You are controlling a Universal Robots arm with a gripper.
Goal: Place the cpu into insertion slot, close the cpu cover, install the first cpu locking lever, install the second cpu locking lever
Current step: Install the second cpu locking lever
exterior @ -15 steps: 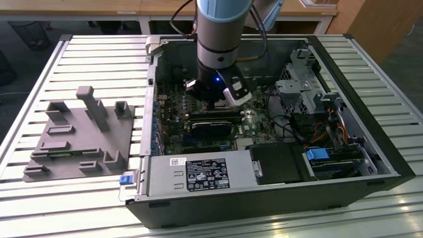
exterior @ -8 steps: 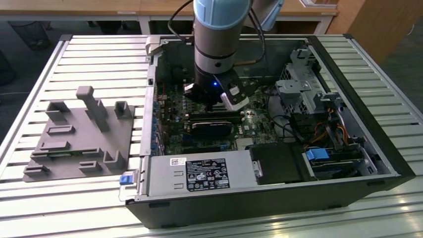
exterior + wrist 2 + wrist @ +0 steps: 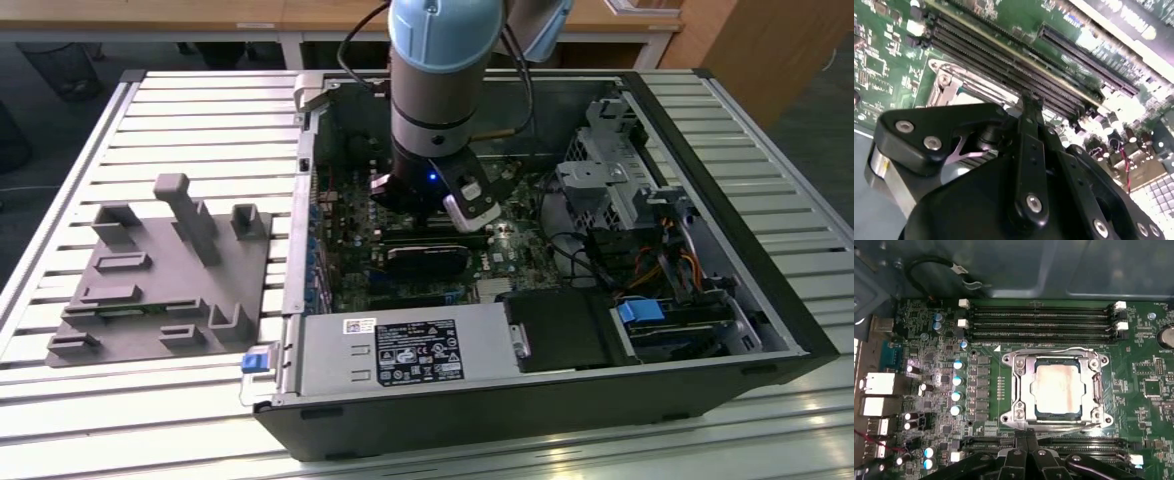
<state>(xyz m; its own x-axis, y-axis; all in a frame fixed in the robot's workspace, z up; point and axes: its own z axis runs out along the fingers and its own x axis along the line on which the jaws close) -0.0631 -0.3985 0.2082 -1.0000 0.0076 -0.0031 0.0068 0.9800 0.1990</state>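
I'm hovering the gripper [image 3: 1026, 437], fingers pressed together and empty, beside the insertion slot [image 3: 1019, 390]; the cpu [image 3: 1056, 390] is lying seated under the lowered cpu cover [image 3: 1023, 371], apparently awaiting locking.

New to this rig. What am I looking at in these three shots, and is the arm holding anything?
One robot arm with a black gripper reaches down into an open black desktop computer case lying on a slatted metal table. The exterior view looks from off the arm; both wrist views ride on it. In the first wrist view, the flat silver-grey square cpu sits in the silver-rimmed insertion slot on the green circuit board, the thin silvery cpu cover down around it. A grey plastic fixture lies beside the case. Nothing shows in the gripper.
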